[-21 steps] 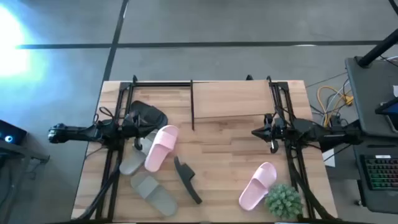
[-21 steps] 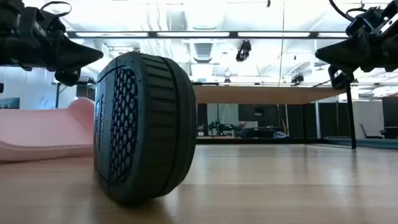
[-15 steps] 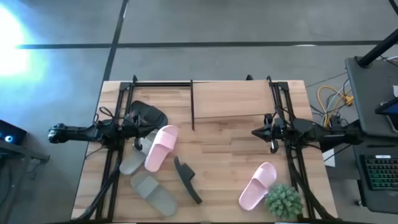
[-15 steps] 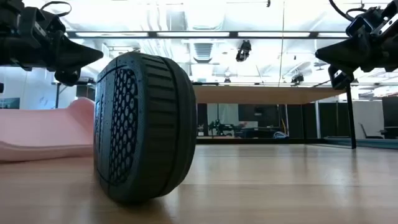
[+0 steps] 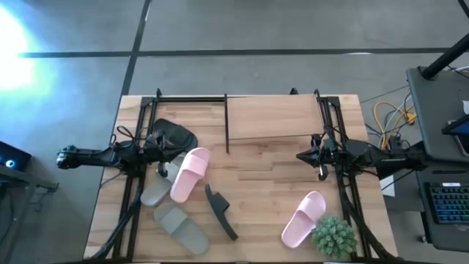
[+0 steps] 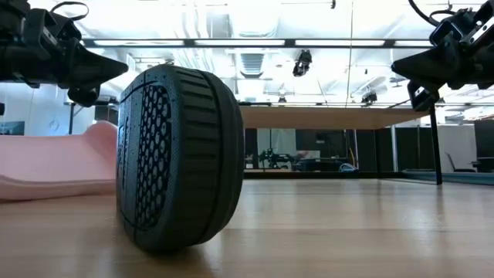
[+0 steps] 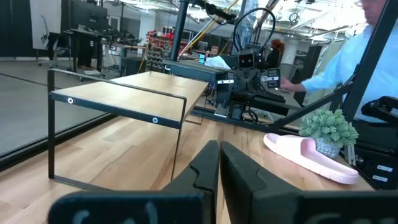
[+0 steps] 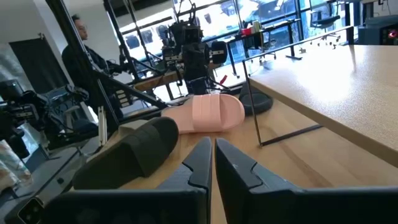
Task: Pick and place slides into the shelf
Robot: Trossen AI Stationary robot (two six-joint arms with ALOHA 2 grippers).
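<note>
Claws first: the left claw (image 5: pixel 170 156) hovers above the bench's left half with its fingers pressed together and nothing between them, as the left wrist view shows (image 7: pixel 217 168). The right claw (image 5: pixel 303 156) hangs over the right half, likewise closed on nothing (image 8: pixel 211 163).

Just beside the left claw lies a black rubber slide sandal (image 5: pixel 173 136), flat on the light wooden bench (image 5: pixel 264 180). Near it a pink rubber slide sandal (image 5: pixel 188 174) lies sole down, its long axis slanting from the far right toward the near left, resting partly over a pale grey slide sandal (image 5: pixel 156 189). A second pale grey slide sandal (image 5: pixel 180 228) lies nearer the front edge, its length running diagonally toward the near right. Between the two arms a second black slide sandal (image 5: pixel 220 213) stands on its side edge, its length also diagonal; in the low view its ribbed sole (image 6: pixel 179 158) faces the camera.

On the right, another pink slide sandal (image 5: pixel 303 218) points from the far right to the near left, touching a small green potted plant (image 5: pixel 335 236).

At the far edge stands the low shelf with a light wooden board and thin black frame (image 5: pixel 271 117), with no sandal on it.
</note>
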